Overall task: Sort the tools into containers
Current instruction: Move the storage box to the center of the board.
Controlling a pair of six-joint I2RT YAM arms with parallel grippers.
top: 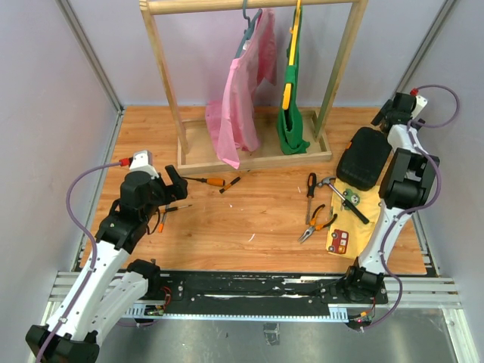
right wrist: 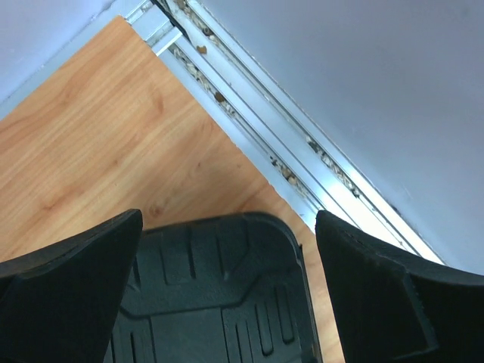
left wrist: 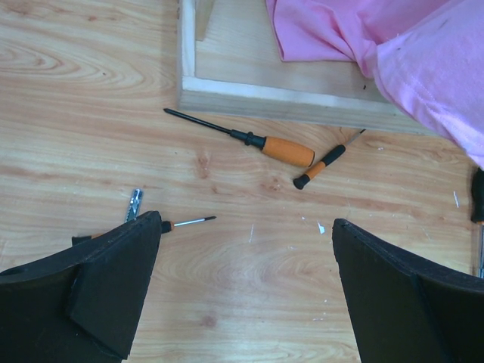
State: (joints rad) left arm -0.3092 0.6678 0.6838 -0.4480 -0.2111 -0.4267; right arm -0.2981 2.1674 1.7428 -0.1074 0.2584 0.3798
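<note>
no tool was seen stowed: the case [top: 363, 157] lay at the far right of the table [top: 257, 219], apparently shut, just beside the yellow board [top: 355, 223]. the hammer [top: 339, 193] was lying partly on that board, with the black-handled screwdriver [top: 311, 190] and orange-handled pliers [top: 319, 222] near it. the other screwdrivers [left wrist: 276, 147] were scattered on the left by the clothes rack [top: 257, 159]. the left gripper [left wrist: 246, 221] was spread wide over them, gripping nothing. the right gripper [right wrist: 228, 219] was likewise fully parted and empty above the case's far corner. the whole sort was judged left to do. the wooden table was enclosed by pale walls, and a pink garment [top: 242, 98] and a green garment [top: 291, 113] were hung on the rack.
</note>
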